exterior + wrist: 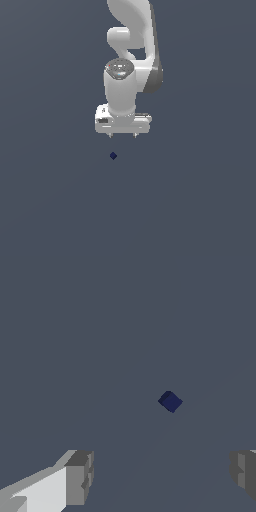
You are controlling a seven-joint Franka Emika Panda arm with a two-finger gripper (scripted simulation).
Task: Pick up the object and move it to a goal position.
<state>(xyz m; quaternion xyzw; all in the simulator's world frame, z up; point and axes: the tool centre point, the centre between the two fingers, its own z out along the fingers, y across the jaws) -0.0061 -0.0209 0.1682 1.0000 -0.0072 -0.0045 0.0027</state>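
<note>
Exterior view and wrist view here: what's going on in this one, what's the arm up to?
A white Panda arm's gripper hangs with its fingers spread wide and nothing between them. A tiny dark navy-blue cube lies apart from it on the plain grey surface, untouched. In the wrist view the cube sits beyond the two fingertips, not yet between them. The pick-up has not happened yet, and no goal marker shows in either view.

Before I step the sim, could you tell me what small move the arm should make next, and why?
Probably descend toward the navy-blue cube, shifting slightly to centre on it: the pincer is open, empty, and apart from the cube, which lies off-centre beyond the fingertips.
</note>
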